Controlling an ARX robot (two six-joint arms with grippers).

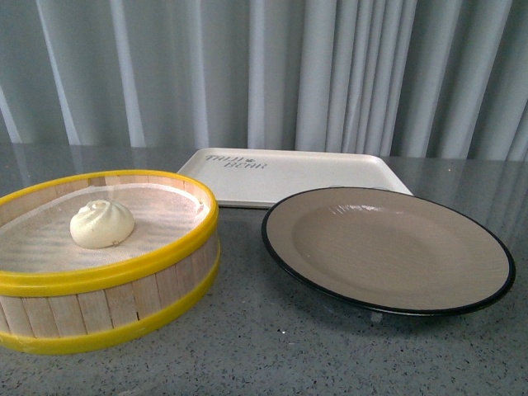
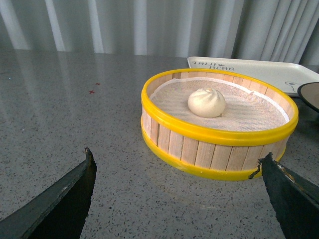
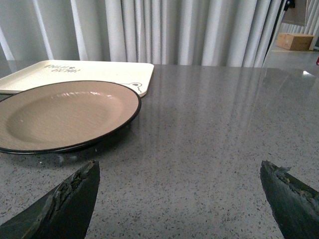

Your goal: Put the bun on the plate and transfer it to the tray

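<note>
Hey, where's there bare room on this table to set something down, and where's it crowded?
Bare table runs in front of the basket and plate, and the wrist views show more on each one's outer side. The plate and tray are empty. Crowded: the narrow gap between basket and plate, with the tray close behind.

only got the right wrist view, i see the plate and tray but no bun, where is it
Observer: The bun sits inside a yellow-rimmed wooden steamer basket, left of the plate in the front view.
Operator: left claw on it yet
Observer: No, the left claw is open and empty, short of the basket.
Operator: basket touching the plate
Observer: No, bare table shows between them.
</note>
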